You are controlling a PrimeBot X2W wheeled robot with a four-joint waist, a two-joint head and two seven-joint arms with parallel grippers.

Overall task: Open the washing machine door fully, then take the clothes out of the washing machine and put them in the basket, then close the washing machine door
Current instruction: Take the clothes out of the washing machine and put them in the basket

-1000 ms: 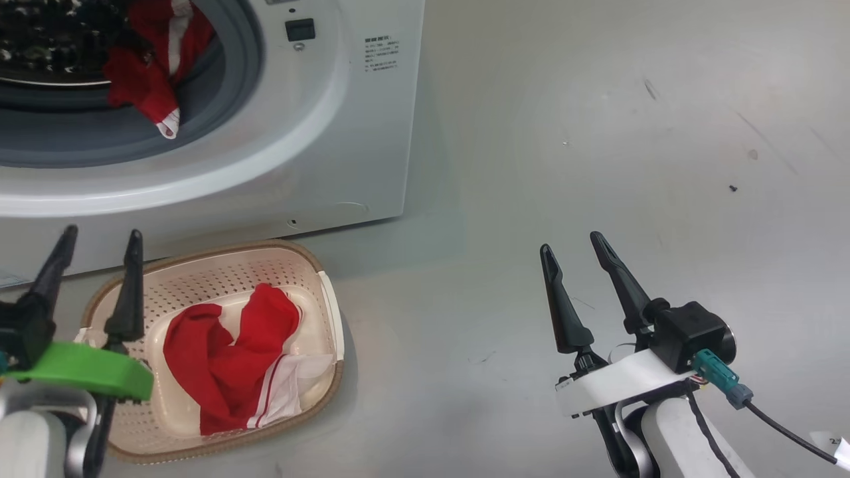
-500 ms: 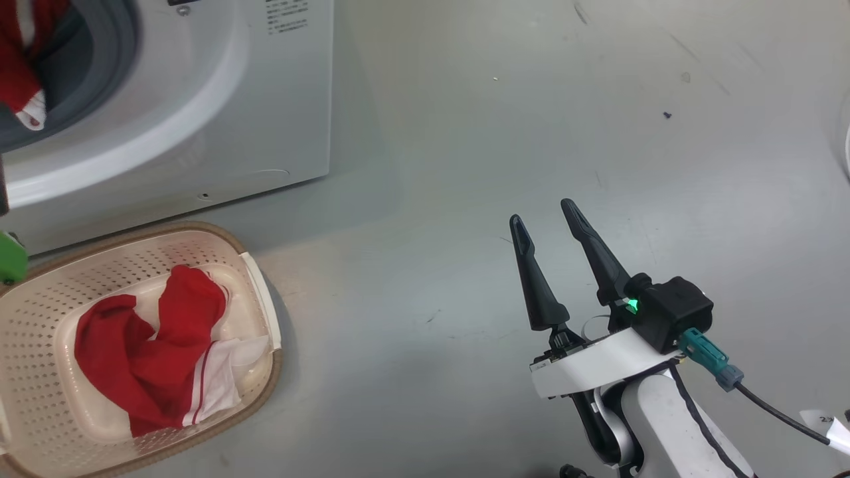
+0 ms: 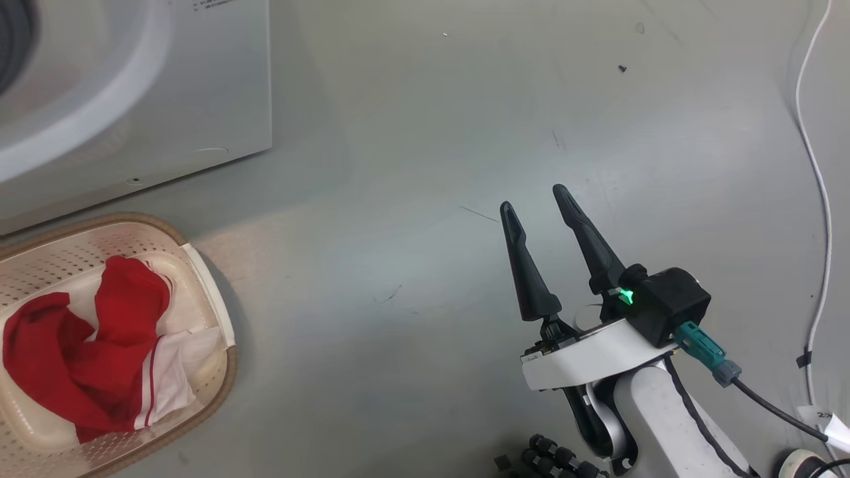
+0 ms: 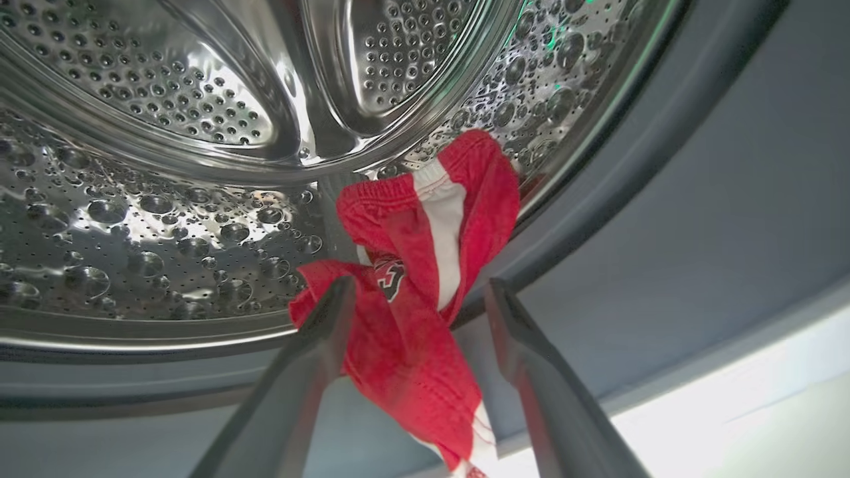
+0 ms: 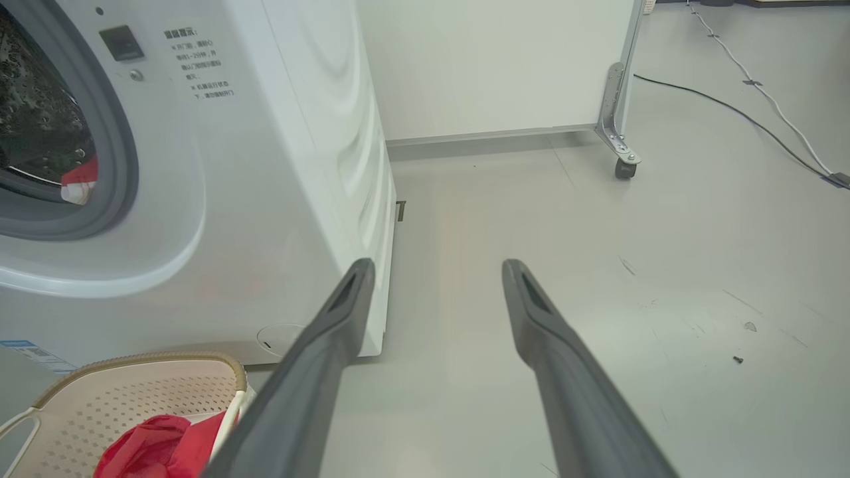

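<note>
Gaping wide, right pincer [image 3: 532, 198] hangs over scuffed grey floor [image 3: 398, 133], left pincer [image 4: 420, 284] likewise at the washing machine [image 4: 166, 219].

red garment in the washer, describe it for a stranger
Find the big white washing machine's perforated steel drum. At its mouth a red, white-striped garment hangs over the grey seal; the other red one lies in the cream basket.

The head camera swings right: the washing machine [image 3: 133, 99] slides to the frame's upper left, the basket [image 3: 231, 372] reaches the left edge, and a white cable [image 3: 825, 206] enters far right.
</note>
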